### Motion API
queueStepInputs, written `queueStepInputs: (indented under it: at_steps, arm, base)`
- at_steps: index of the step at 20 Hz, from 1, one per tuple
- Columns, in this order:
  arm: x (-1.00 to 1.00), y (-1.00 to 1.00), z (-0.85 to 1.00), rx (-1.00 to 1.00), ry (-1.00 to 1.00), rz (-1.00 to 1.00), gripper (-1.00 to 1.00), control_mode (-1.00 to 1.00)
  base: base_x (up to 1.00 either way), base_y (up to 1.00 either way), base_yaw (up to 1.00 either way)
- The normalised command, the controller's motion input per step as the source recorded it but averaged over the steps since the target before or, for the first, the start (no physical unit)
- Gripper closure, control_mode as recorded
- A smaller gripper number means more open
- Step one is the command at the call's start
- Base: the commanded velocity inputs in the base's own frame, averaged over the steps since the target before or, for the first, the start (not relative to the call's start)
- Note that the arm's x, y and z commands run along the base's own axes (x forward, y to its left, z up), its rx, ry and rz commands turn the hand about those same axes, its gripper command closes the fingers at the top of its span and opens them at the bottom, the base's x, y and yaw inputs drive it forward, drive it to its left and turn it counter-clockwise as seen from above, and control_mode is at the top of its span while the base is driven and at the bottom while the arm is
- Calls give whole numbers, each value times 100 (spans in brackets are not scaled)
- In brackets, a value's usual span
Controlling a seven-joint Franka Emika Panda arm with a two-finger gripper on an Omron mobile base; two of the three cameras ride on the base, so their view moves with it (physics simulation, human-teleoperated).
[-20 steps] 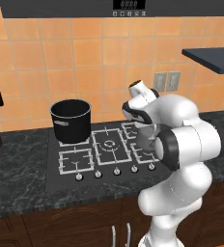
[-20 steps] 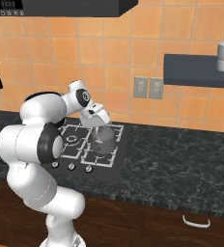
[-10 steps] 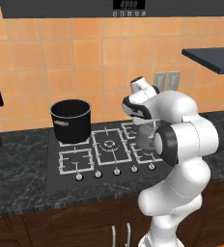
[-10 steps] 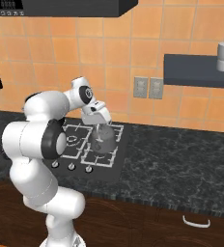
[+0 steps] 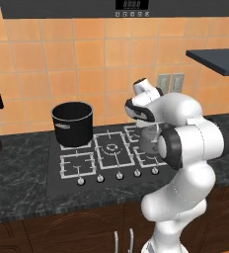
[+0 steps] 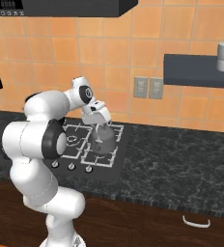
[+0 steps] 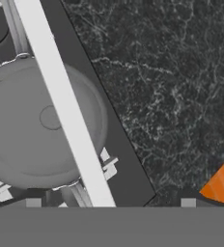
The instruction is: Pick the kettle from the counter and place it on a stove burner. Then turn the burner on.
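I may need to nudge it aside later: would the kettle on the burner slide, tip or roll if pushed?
The kettle looks squat and wide-bottomed, so tipping seems unlikely. It sits on the stove's raised grate, whose bars would probably catch it rather than let it slide freely. Its rounded metal body looks smooth, likely slippery to grip; the thin arched handle seems the safer hold.

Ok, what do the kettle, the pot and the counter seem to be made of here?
Kettle: looks like brushed grey metal, matte and evenly toned, though the rendering leaves that open. Pot: black, faintly glossy, perhaps enamelled or coated metal. Counter: dark stone, likely polished marble or granite, judging by its pale veining.
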Motion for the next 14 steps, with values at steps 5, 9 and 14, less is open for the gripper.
queueStepInputs:
  at_steps: [5, 9, 14]
  arm:
    - [-18, 1, 83, 4, -23, 0, -100, -100]
    - [-81, 1, 60, 1, -28, 2, -100, -100]
    - [-100, -1, -19, 8, -14, 9, -100, -100]
  base:
    - [0, 0, 0]
    - [0, 0, 0]
    - [0, 0, 0]
